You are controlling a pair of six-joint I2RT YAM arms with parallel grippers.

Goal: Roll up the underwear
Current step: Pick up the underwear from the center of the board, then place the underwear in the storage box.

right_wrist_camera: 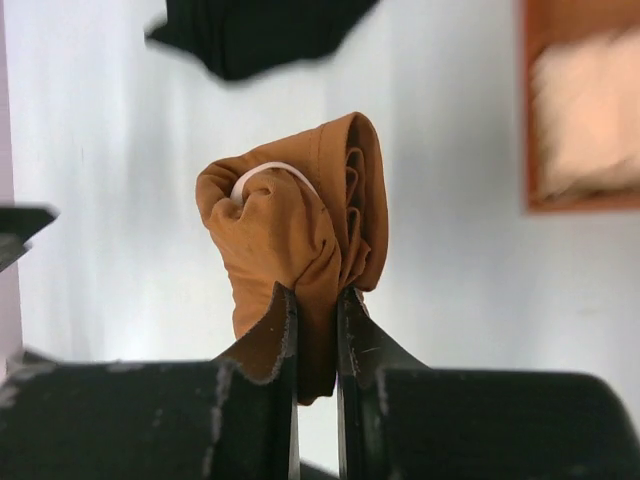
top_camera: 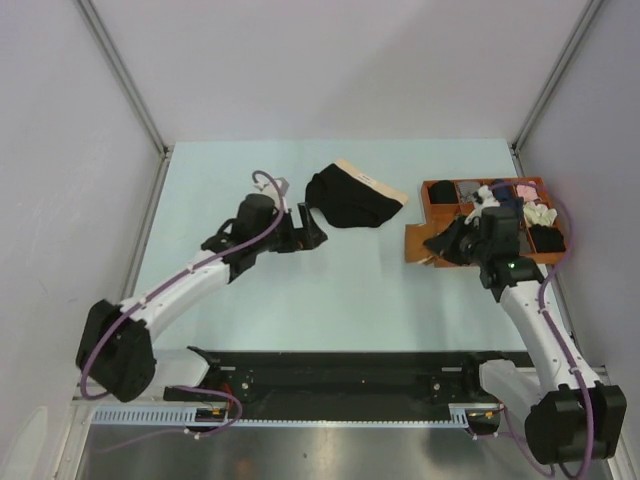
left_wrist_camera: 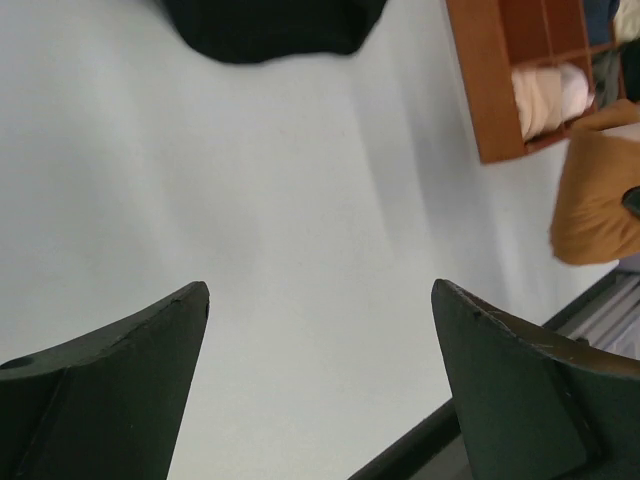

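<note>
From above, the black briefs [top_camera: 350, 200] lie unrolled on the desk [top_camera: 330, 310], just beyond the left jaws. The rust-brown briefs [top_camera: 428, 246] hang at the right jaws, beside the wooden tray [top_camera: 432, 195]. The right arm hides part of the tray, so we cannot tell which compartment is free, and a blind drop could land on the rim. We can pick out a navy item.

In the left wrist view, the left jaws are spread wide and empty over bare desk. The black briefs [left_wrist_camera: 270, 25] are cut off at the top edge, so closing here would catch nothing.

In the right wrist view, the right jaws are clenched on a thin fold of the rust-brown briefs [right_wrist_camera: 300, 240]. The bundle looks loose to us and could unfurl or slip. The tray [right_wrist_camera: 580, 195] is blurred.
</note>
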